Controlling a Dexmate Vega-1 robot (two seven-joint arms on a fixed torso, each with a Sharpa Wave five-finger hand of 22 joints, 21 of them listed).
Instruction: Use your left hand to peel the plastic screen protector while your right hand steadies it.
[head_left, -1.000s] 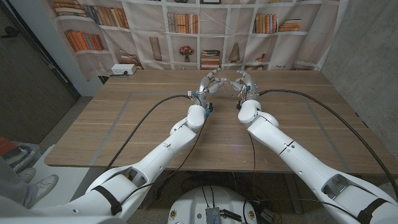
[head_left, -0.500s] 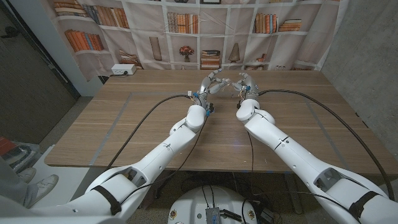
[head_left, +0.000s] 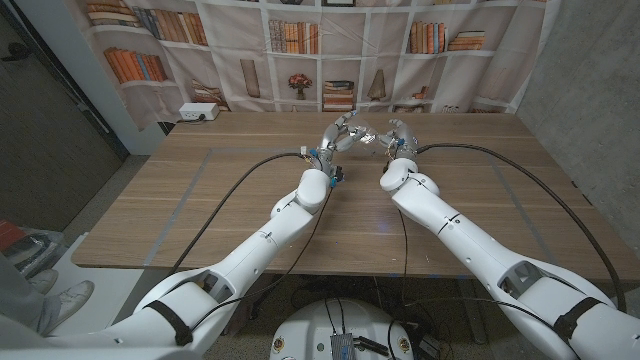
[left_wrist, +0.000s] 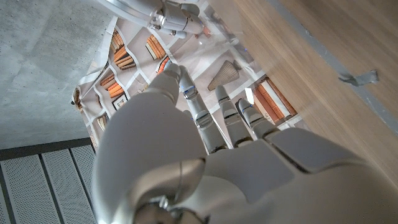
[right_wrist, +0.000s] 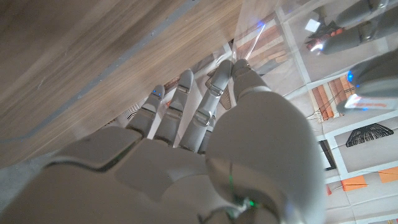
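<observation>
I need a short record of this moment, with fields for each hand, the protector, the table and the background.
left hand: raised over the far part of the table, fingers at the clear sheet
right hand: raised beside it, facing the left hand, fingers at the same sheet
screen protector: transparent, held between both hands, hard to see
table: wooden, with faint tape lines
background: printed bookshelf curtain
peel progress: cannot tell

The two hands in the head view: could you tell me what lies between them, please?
Between the left hand and right hand in the head view spans a clear glinting sheet, the screen protector.
</observation>
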